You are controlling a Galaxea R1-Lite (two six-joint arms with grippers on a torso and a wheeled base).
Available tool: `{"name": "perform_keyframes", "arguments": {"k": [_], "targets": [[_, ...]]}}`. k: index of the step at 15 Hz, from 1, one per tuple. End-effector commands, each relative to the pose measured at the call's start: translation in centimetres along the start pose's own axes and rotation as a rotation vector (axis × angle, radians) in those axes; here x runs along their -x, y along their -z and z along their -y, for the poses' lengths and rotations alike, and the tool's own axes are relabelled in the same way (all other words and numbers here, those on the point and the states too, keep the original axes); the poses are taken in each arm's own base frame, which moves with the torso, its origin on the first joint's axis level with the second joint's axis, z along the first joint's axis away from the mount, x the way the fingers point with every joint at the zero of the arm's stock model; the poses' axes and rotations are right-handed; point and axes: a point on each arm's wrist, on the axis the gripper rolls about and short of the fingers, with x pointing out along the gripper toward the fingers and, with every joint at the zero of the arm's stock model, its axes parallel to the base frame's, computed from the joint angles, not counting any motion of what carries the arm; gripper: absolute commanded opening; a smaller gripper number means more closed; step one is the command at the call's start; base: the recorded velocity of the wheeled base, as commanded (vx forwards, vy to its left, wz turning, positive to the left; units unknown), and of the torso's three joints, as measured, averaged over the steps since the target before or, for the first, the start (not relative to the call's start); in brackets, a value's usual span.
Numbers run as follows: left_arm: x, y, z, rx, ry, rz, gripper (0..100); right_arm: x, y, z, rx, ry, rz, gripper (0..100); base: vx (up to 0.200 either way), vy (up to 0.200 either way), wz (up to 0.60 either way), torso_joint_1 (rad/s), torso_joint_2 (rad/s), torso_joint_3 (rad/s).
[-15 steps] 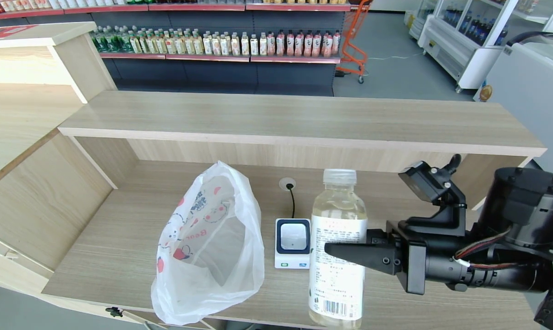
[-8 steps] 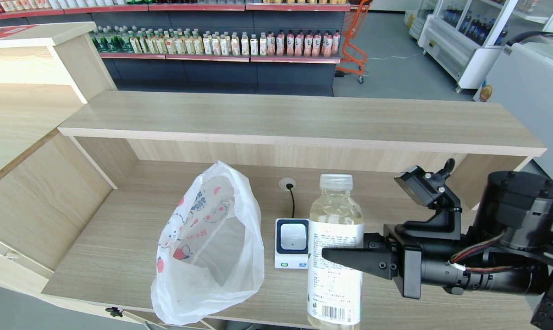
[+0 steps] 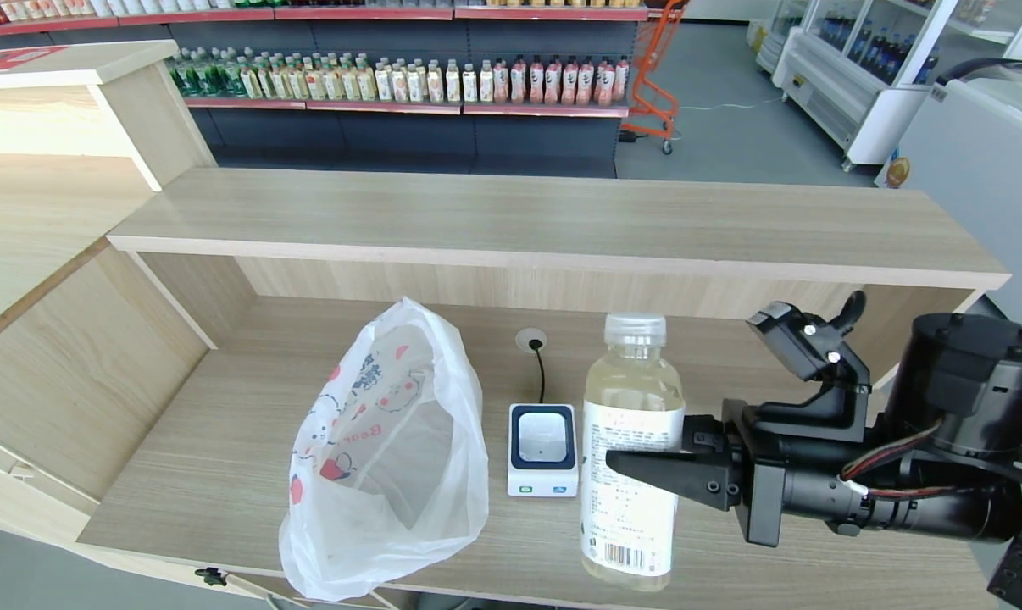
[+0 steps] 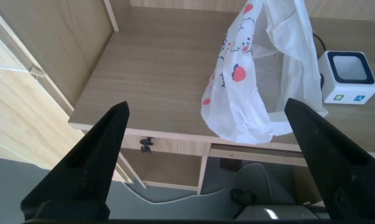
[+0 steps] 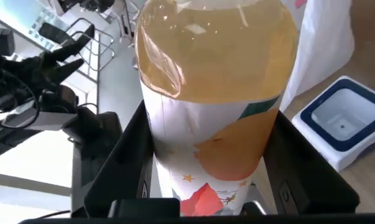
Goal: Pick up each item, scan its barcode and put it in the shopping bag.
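The right gripper (image 3: 640, 462) grips an upright bottle (image 3: 632, 398) just beside the scanner (image 3: 542, 449); the left gripper (image 4: 207, 107) hangs wide open, empty, near the bag (image 3: 392, 457)

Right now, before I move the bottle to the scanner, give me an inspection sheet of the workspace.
Surface: wooden counter.
Job's things: bottle upright, barcode low on its label; scanner beside it; bag open, standing on the scanner's other side.
Clutter: nothing seen.
Grippers: right gripper shut on bottle; left gripper open, above the counter's near edge.
Cables: black cable from scanner to a counter hole.
Surroundings: drink shelves, orange cart, fridges.
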Motion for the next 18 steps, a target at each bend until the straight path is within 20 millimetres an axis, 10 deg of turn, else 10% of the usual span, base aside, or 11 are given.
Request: {"name": "perform_keyframes", "arguments": {"k": [1,5,18], "targets": [[0.0,0.0,0.0,0.000,-0.001,0.000,100,1.2,-0.3,1.4,0.134,0.110,0.017,0,0.000,0.000,0.00,0.000,0.00,0.000],[0.0,0.0,0.0,0.000,-0.001,0.000,100,6.5,-0.5,5.5,0.849,0.456,-0.133,0,0.000,0.000,0.00,0.000,0.00,0.000],[0.0,0.0,0.0,0.000,-0.001,0.000,100,2.8,0.6,7.0,1.197,0.425,-0.039,0,0.000,0.000,0.00,0.000,0.00,0.000]]}}
